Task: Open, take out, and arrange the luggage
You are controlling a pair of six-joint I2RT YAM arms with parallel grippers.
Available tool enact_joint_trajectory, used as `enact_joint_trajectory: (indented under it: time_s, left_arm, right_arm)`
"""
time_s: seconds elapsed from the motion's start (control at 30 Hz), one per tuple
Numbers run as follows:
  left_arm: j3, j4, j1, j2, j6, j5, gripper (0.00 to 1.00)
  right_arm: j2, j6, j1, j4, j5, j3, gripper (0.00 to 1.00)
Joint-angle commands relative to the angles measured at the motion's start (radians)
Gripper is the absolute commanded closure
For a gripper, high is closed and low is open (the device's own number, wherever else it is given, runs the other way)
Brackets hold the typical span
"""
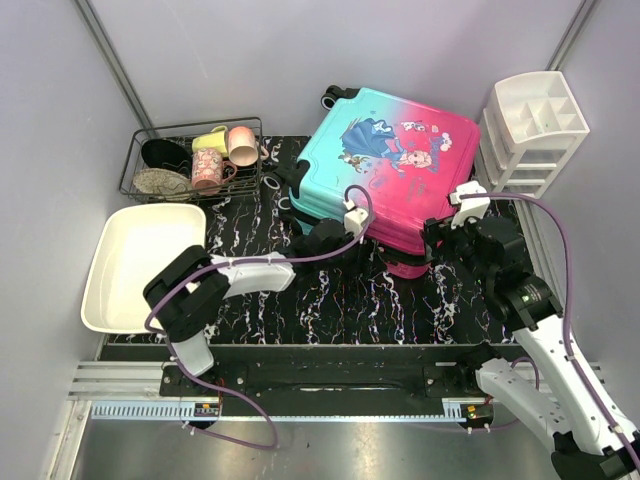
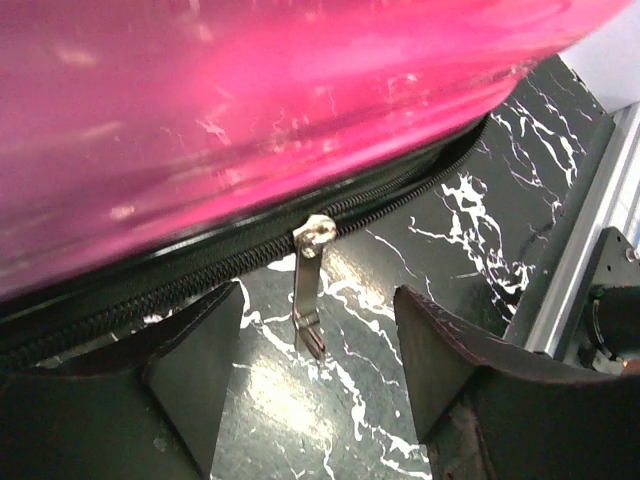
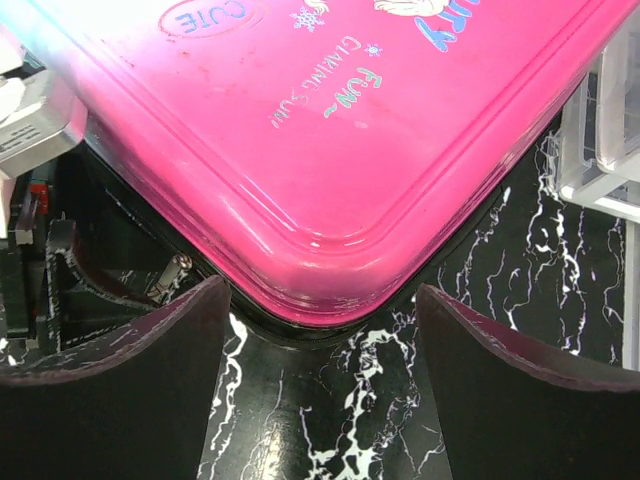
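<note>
Bare tabletop (image 1: 340, 300) lies open in front of the luggage (image 1: 390, 160). The organizer (image 1: 530, 135) stands just beside its right edge, leaving only a narrow strip. Basket (image 1: 190, 128) and tub (image 1: 140, 265) take up the left.

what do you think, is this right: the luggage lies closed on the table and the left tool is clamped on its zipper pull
Not quite. The luggage lies closed on the table, but the left tool is not clamped on the zipper pull: in the left wrist view the pull hangs free between its open fingers.
</note>
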Motion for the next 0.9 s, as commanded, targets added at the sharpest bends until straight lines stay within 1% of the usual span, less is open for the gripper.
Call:
enact_joint_trajectory:
  time_s: [0.0,0.03,0.13,0.17,0.2,0.23,0.27,0.3,0.43,0.5,0.57,0.6,0.63,0.7,0.73,0.8,0.87]
  left_arm:
    - [0.068,0.085,-0.003,0.046,-0.071,-0.05,0.37]
    - [0.072,0.083,-0.003,0.052,-0.082,-0.053,0.43]
    - [0.068,0.083,-0.003,0.058,-0.089,-0.07,0.54]
    - [0.065,0.08,-0.003,0.055,-0.089,-0.077,0.65]
    - [0.059,0.071,0.0,0.049,-0.089,-0.092,0.71]
    - [0.054,0.065,0.003,0.044,-0.089,-0.097,0.79]
    - [0.049,0.06,0.013,0.037,-0.089,-0.106,0.93]
    - [0.037,0.044,0.02,0.018,-0.088,-0.114,1.0]
    - [-0.006,-0.004,0.049,-0.04,-0.066,-0.125,1.0]
    - [-0.021,-0.048,0.072,-0.077,-0.04,-0.154,1.0]
    - [-0.027,-0.091,0.078,-0.103,0.047,-0.201,1.0]
    - [-0.04,-0.117,0.078,-0.13,0.082,-0.259,1.0]
    - [-0.047,-0.131,0.079,-0.144,0.16,-0.29,1.0]
    - [-0.064,-0.171,0.09,-0.175,0.229,-0.364,1.0]
    - [-0.075,-0.177,0.098,-0.187,0.291,-0.379,1.0]
    - [-0.109,-0.184,0.136,-0.223,0.348,-0.392,1.0]
    - [-0.167,-0.147,0.202,-0.255,0.423,-0.355,1.0]
  right_arm:
    - [0.004,-0.047,-0.006,0.021,0.031,0.044,0.15]
    - [0.013,-0.053,-0.006,0.032,0.032,0.044,0.15]
    - [0.047,-0.07,-0.006,0.037,0.021,0.053,0.15]
    - [0.058,-0.07,-0.005,0.029,0.012,0.056,0.15]
    - [0.064,-0.088,-0.006,0.021,-0.035,0.06,0.15]
    - [0.079,-0.102,-0.006,0.011,-0.065,0.059,0.15]
    - [0.084,-0.12,-0.006,0.011,-0.085,0.056,0.15]
    - [0.09,-0.148,-0.005,0.011,-0.102,0.047,0.15]
    - [0.149,-0.219,-0.006,0.008,-0.12,0.027,0.17]
    - [0.173,-0.239,-0.006,-0.003,-0.12,0.022,0.2]
    - [0.194,-0.243,-0.006,-0.014,-0.114,0.018,0.24]
    - [0.2,-0.249,-0.006,-0.017,-0.102,0.008,0.24]
    - [0.211,-0.253,-0.005,-0.019,-0.094,0.004,0.25]
    - [0.217,-0.262,-0.006,-0.023,-0.07,-0.011,0.27]
    - [0.222,-0.266,-0.006,-0.028,-0.062,-0.018,0.28]
    - [0.223,-0.276,-0.01,-0.031,-0.039,-0.031,0.3]
    - [0.225,-0.273,-0.013,-0.037,-0.027,-0.041,0.32]
